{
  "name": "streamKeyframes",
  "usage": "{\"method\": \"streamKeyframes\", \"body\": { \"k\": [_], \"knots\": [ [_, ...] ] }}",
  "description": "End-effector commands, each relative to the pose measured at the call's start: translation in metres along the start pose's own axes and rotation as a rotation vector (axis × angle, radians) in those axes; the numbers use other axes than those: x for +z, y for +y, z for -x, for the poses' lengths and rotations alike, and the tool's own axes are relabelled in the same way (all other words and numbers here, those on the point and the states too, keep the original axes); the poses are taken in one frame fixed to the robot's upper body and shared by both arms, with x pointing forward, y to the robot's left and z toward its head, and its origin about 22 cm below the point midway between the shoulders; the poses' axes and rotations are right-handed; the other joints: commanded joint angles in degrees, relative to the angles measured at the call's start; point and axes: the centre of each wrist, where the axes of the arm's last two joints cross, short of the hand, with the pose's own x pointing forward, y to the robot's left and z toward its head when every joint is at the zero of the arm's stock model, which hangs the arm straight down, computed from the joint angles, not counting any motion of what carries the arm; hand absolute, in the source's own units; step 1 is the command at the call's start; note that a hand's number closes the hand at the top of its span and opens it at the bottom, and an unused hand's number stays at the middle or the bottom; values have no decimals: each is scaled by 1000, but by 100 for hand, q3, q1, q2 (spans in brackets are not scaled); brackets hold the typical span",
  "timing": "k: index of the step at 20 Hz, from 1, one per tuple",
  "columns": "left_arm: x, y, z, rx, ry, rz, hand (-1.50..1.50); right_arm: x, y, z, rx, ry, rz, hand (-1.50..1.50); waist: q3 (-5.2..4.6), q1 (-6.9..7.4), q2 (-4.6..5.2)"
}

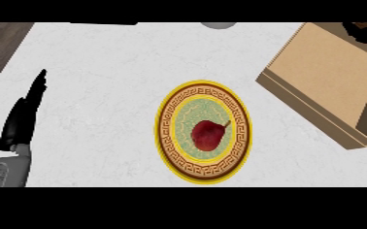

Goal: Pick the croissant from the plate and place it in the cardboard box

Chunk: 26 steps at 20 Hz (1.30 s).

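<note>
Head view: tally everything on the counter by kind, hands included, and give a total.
Plate, yellow rim with patterned band: 1
Dark red, pear-shaped food item on the plate (it does not look like a croissant): 1
Cardboard box: 1
Left hand, fingers straight, at the view's left: 1
Grey round thing at the far edge, unidentifiable: 1
Right hand, partly in view over the box: 1
Black thing at the far edge, unidentifiable: 1
Total: 7

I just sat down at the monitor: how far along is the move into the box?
The croissant looks to be picked up and at the box already. A dark red, pear-like item, no croissant, lies on the plate. The left hand rests open at the left edge, and the right hand is partly in view over the box. Whether the croissant lies in the cardboard box yet can't be seen.
</note>
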Motion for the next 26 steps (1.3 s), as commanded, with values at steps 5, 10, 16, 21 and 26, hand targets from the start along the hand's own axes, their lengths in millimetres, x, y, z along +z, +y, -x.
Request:
{"method": "streamKeyframes", "body": {
  "k": [5, 10, 16, 21, 26],
  "knots": [
    [-5, -15, -17, 18, -13, 10, 0, -24, 64, -7, 70, 108, 30, 150, 8, 119, 57],
    [-7, -11, -16, 15, -34, -5, 0, -19, 83, 5, -54, 238, -60, -150, 10, 161, 80],
    [-1, -10, -4, 7, -23, 14, 0, -16, 78, 9, -137, 181, -46, -150, 15, 169, 91],
    [6, 0, 0, -13, -31, -6, 0, -20, 86, 4, -204, 79, 69, -150, 11, 100, 30],
    [-5, 5, -8, 12, -16, 20, 0, -9, 42, 12, -361, 78, 239, -150, 16, 113, 66]
  ]
}}
